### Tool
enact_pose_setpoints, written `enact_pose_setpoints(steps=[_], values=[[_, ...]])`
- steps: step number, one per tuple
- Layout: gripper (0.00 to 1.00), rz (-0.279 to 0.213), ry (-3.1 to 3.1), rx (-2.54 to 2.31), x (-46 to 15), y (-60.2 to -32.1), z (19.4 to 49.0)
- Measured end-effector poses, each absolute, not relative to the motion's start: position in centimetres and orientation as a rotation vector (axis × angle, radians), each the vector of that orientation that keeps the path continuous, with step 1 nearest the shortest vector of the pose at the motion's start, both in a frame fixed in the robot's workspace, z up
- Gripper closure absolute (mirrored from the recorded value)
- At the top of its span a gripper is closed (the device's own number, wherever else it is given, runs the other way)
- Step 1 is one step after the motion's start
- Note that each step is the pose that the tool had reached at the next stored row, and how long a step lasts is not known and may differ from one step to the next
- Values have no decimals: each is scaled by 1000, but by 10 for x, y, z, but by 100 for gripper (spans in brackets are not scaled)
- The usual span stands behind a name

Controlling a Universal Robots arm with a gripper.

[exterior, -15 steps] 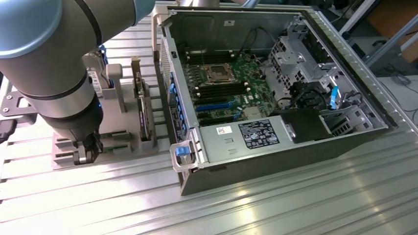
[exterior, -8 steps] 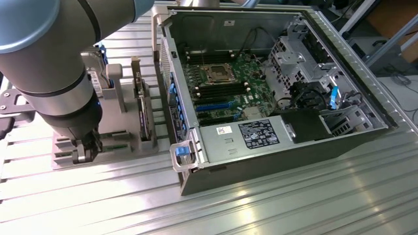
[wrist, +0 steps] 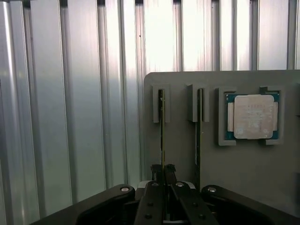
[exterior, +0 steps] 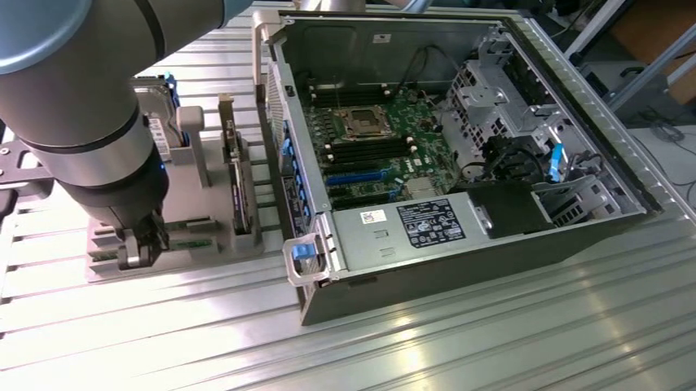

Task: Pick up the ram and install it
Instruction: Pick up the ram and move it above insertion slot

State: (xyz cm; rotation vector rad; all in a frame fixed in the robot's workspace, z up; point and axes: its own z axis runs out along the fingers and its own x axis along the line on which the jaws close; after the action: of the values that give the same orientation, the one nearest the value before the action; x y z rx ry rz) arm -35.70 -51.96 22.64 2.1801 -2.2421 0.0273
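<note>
The ram [wrist: 161, 126] stands on edge in a slot of the grey holder [wrist: 187, 93], seen as a thin green line. My gripper [wrist: 163, 168] is shut on it, with both fingers pinched against its sides near the middle. A second stick [wrist: 198, 126] stands in the slot beside it. In the exterior view my gripper [exterior: 142, 244] reaches down to the near end of the holder [exterior: 207, 155], at the exterior view's left of the open computer case [exterior: 457, 244]. The black memory slots [exterior: 376, 151] lie on the motherboard next to the processor socket [exterior: 359, 122].
A square silver processor [wrist: 253, 117] sits in its pocket on the holder. An expansion card [exterior: 234, 163] and a hard drive [exterior: 163, 122] stand upright in the holder. The case wall [exterior: 285, 163] rises between holder and motherboard. Ribbed metal table [exterior: 490, 342] lies all around.
</note>
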Motion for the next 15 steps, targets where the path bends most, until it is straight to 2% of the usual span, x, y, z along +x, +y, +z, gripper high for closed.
enact_pose_setpoints(steps=[15], values=[[88,31,-2241,2179,-357,-520,241]])
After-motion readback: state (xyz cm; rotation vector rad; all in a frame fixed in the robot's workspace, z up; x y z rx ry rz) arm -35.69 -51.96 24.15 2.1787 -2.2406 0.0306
